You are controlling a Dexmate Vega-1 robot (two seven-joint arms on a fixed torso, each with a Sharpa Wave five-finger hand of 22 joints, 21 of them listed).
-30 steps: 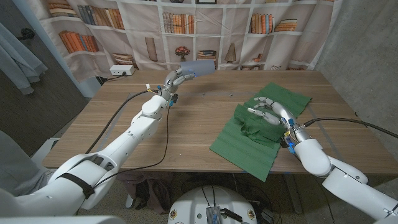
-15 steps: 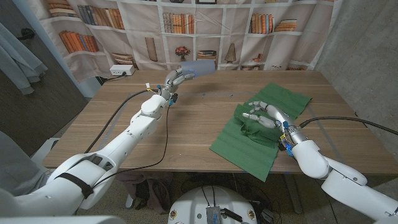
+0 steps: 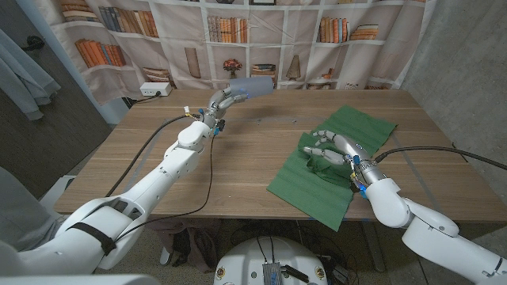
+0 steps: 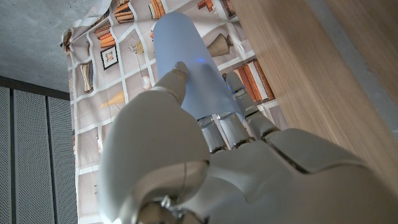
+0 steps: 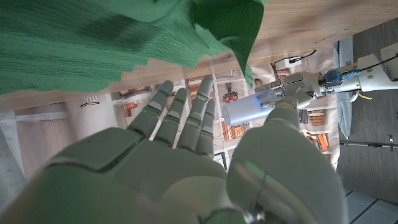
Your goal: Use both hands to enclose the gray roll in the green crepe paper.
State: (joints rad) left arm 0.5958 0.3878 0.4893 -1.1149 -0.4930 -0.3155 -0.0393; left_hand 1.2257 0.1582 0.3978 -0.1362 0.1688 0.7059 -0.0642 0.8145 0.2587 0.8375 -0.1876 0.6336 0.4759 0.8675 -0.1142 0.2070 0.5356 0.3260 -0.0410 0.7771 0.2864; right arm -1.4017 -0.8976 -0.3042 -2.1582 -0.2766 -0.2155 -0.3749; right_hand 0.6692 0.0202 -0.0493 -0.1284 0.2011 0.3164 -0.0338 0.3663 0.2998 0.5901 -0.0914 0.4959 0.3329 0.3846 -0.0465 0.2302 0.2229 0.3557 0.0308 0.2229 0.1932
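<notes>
head view: the left robot hand (image 3: 224,98) grips the gray roll (image 3: 252,85) and holds it raised over the far edge of the counter (image 3: 238,158), left of centre, well apart from the green crepe paper (image 3: 333,154). the paper lies spread and partly rumpled on the right side of the counter, running from near the far right corner toward the near edge. the right robot hand (image 3: 331,146) sits over the bunched middle of the sheet with fingers apart and curved; whether it pinches a fold cannot be told from here. judged from this, the task is at an early step: the roll is picked up but not yet brought to the paper, so the next move calls for carrying the roll rightward onto the sheet while the right robot hand readies an edge to fold over it.

left wrist view: the left robot hand (image 4: 211,162) is clamped around the gray roll (image 4: 183,62), thumb on one side and the other fingers along the opposite side; a small blue mark shows on the roll, too small to read.

right wrist view: the right robot hand (image 5: 180,155) has fingers spread and nothing visibly between them, beside the green crepe paper (image 5: 93,43); beyond it the left robot hand (image 5: 298,84) holds the gray roll (image 5: 252,112).

no brand, label or readable writing shows in any view.
</notes>
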